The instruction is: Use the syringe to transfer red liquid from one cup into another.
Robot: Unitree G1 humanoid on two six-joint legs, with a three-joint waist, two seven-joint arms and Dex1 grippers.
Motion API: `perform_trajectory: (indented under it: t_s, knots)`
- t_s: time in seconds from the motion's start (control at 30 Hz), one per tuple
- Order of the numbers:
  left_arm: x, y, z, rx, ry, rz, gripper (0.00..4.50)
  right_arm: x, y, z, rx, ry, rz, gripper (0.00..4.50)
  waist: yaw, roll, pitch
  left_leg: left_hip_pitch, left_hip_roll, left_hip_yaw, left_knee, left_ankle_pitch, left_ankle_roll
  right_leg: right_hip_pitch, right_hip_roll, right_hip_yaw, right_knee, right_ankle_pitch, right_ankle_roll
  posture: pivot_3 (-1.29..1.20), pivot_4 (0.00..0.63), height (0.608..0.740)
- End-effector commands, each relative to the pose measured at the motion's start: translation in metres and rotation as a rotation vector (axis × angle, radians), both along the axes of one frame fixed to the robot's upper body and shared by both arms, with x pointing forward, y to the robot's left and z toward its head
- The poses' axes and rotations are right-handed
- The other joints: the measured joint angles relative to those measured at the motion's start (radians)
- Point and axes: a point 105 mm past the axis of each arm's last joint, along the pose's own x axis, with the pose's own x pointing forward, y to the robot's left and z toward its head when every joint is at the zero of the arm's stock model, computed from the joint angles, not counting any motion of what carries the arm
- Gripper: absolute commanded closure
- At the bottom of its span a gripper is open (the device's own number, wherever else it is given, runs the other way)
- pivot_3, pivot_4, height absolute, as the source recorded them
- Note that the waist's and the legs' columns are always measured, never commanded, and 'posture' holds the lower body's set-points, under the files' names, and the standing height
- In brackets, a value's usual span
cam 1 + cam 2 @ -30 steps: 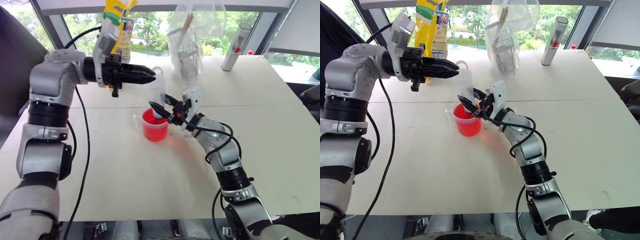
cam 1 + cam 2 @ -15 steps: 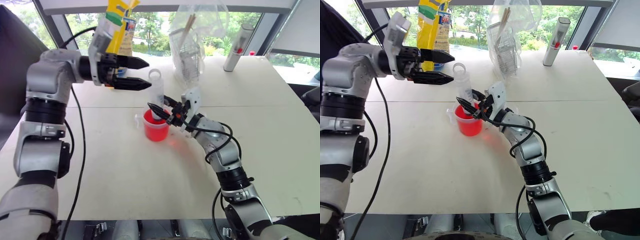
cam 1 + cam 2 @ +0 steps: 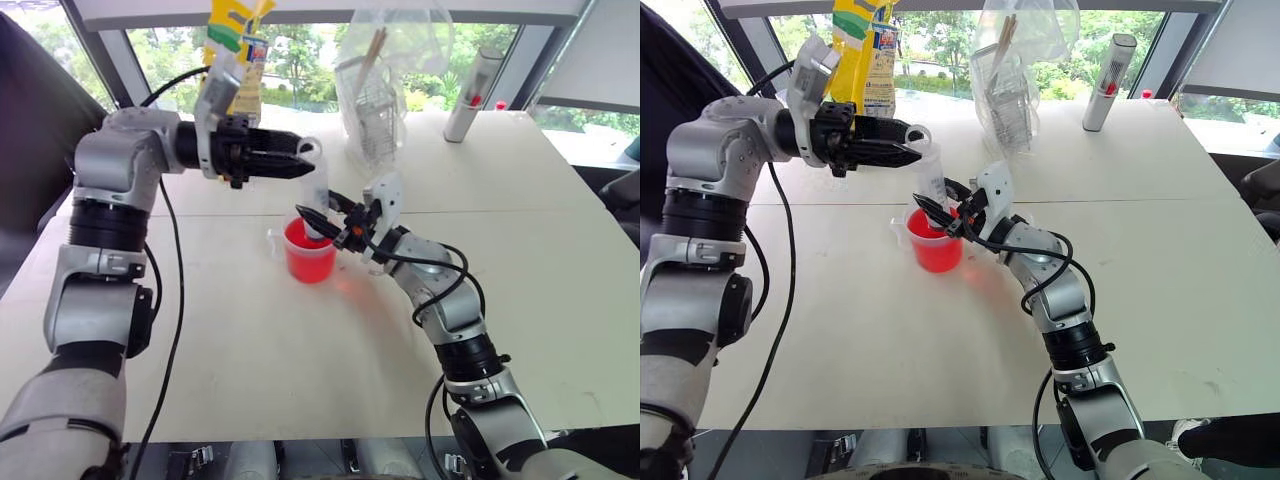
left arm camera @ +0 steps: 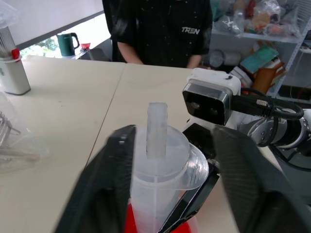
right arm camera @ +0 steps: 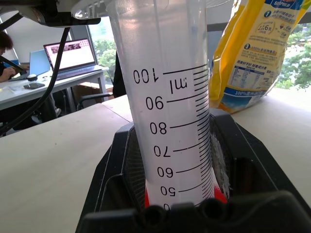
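Note:
The syringe [image 3: 318, 195] stands upright with its tip down in the wide handled cup [image 3: 310, 258], which holds red liquid [image 3: 300, 242]. My right gripper [image 3: 325, 225] is shut on the lower barrel just above the rim; the graduated barrel [image 5: 170, 97] sits between its fingers. My left gripper [image 3: 303, 165] reaches in level from the left. It is still partly open around the syringe's top, where its fingers [image 4: 116, 170] flank the flange and the plunger stem [image 4: 157, 128]. The other cup is out of view.
At the table's far edge stand a yellow bag [image 3: 238, 50], a clear plastic bag over a wire basket [image 3: 385, 85] and a grey-white tube [image 3: 474, 95]. A person in a black shirt [image 4: 155, 29] sits beyond the table [image 3: 560, 250].
Half a second ago the left gripper stood wide open beside the syringe's top; now it is partly closed around it. The right gripper, syringe and cup have not moved.

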Motion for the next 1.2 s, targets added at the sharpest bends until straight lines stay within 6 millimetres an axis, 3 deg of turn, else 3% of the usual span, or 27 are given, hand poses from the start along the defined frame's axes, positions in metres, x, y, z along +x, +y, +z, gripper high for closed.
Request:
perform_trajectory:
  t_s: [0.03,0.07,0.3,0.63,1.2]
  knots:
    - [-0.006,-0.003,0.009,-0.013,-0.040,-0.018,4.03,-0.007,0.003,0.018,0.014,-0.069,0.016,3.04,0.000,0.000,0.000,0.000,0.000,0.000,0.000,0.000,0.000,0.000,0.000,0.000,0.000,0.000,0.000,0.00,0.150,0.739]
    - [-0.006,-0.003,0.009,-0.013,-0.039,-0.017,4.43,-0.007,0.003,0.018,0.014,-0.070,0.017,3.04,-0.001,0.000,0.000,0.000,0.000,0.000,0.000,0.000,0.000,0.000,0.000,0.000,0.000,0.000,0.000,0.00,0.150,0.739]
    - [-0.003,-0.007,0.009,-0.033,-0.035,0.004,4.43,-0.010,0.006,0.017,0.003,-0.062,0.039,3.04,0.000,0.000,0.000,0.000,0.000,0.000,0.000,0.000,0.000,0.000,0.000,0.000,0.000,0.000,0.000,0.00,0.150,0.739]
    - [-0.009,-0.009,0.036,-0.109,-0.057,-0.014,4.43,-0.013,0.010,0.008,0.004,-0.020,0.057,3.04,-0.001,0.000,0.000,0.000,0.000,0.000,0.000,0.000,0.000,0.000,0.000,0.000,0.000,0.000,0.000,0.00,0.150,0.739]
    - [-0.010,-0.004,0.054,-0.146,-0.100,0.010,4.43,-0.012,0.017,-0.006,0.013,0.019,0.060,3.04,0.000,0.000,0.000,0.000,0.000,0.000,0.000,0.000,0.000,0.000,0.000,0.000,0.000,0.000,0.000,0.00,0.150,0.739]
